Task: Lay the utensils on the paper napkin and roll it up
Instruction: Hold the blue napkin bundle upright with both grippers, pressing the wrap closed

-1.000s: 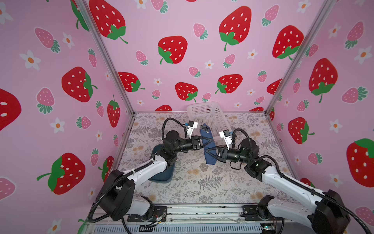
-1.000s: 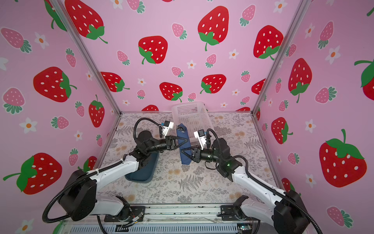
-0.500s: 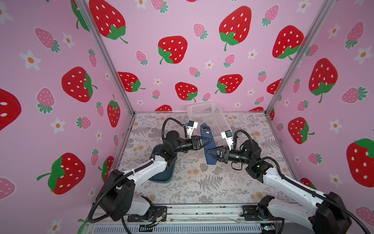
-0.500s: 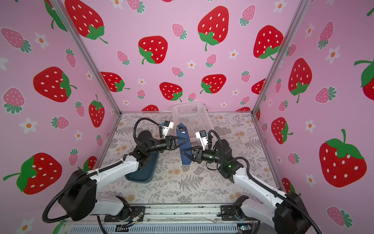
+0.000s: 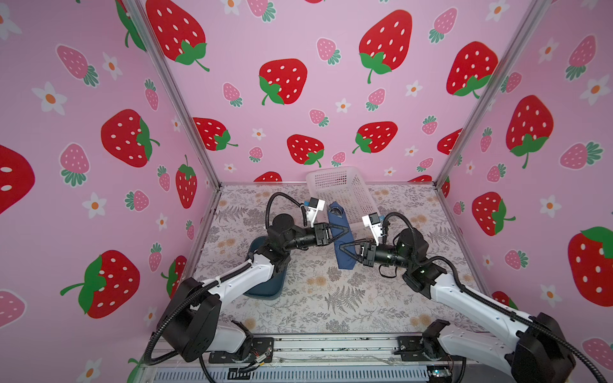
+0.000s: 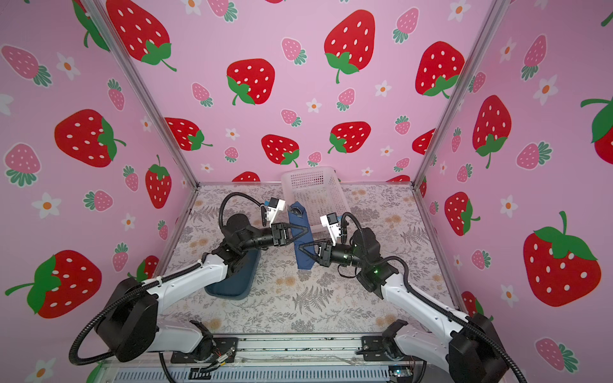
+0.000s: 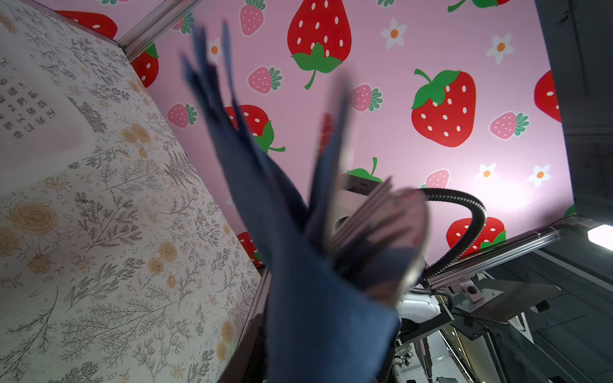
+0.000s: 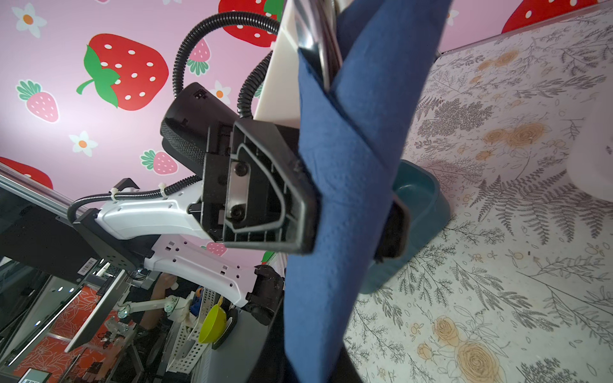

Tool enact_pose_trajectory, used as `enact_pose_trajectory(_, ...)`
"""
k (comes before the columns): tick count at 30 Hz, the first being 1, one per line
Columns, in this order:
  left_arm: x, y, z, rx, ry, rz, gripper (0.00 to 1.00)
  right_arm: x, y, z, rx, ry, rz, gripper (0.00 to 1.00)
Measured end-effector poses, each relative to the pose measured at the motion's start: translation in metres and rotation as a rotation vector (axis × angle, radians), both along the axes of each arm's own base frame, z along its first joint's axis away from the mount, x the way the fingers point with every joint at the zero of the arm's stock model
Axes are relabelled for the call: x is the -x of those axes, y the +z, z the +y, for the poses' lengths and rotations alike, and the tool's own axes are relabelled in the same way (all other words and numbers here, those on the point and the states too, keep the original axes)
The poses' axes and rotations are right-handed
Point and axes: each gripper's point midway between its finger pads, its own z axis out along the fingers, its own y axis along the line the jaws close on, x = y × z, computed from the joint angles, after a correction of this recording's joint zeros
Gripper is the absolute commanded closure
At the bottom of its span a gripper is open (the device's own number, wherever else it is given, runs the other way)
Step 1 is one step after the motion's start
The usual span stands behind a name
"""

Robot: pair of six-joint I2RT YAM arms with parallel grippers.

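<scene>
The navy paper napkin [image 5: 344,260] [image 6: 303,262] is rolled into a long bundle held up off the table. Shiny utensils [image 8: 315,33] stick out of its far end, and a spoon bowl [image 5: 336,211] shows there in both top views. My right gripper [image 5: 343,248] [image 6: 301,247] is shut on the lower half of the roll. My left gripper [image 5: 346,231] [image 6: 308,231] has its jaws on either side of the roll's middle, slack, with one of its fingers [image 8: 298,212] against the paper. In the left wrist view the napkin [image 7: 315,315] is blurred.
A teal tray [image 5: 265,288] [image 8: 421,205] sits under my left forearm. A white perforated basket [image 5: 341,189] stands tilted at the back wall, just behind the roll. Floral tablecloth [image 5: 331,298] covers the table between the pink walls.
My right gripper opened briefly and has closed again on the roll's lower half. My left jaws have loosened. The roll stays in about the same place.
</scene>
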Motion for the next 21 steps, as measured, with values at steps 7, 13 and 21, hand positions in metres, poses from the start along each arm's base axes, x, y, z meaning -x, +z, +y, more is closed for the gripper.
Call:
enact_pose_trajectory(7, 0.003, -0.002, -0.003, -0.007, -0.006, 0.004, 0.51, -0.003, 0.000, 0.000, 0.002, -0.020, -0.005, 0.84)
enact_pose_trajectory(13, 0.000, -0.009, -0.003, -0.031, 0.010, 0.016, 0.60, -0.010, -0.003, -0.002, 0.013, -0.057, -0.005, 0.84)
enact_pose_trajectory(21, 0.000, -0.012, -0.003, -0.040, 0.011, 0.028, 0.71, -0.012, -0.004, -0.002, 0.020, -0.074, -0.007, 0.84)
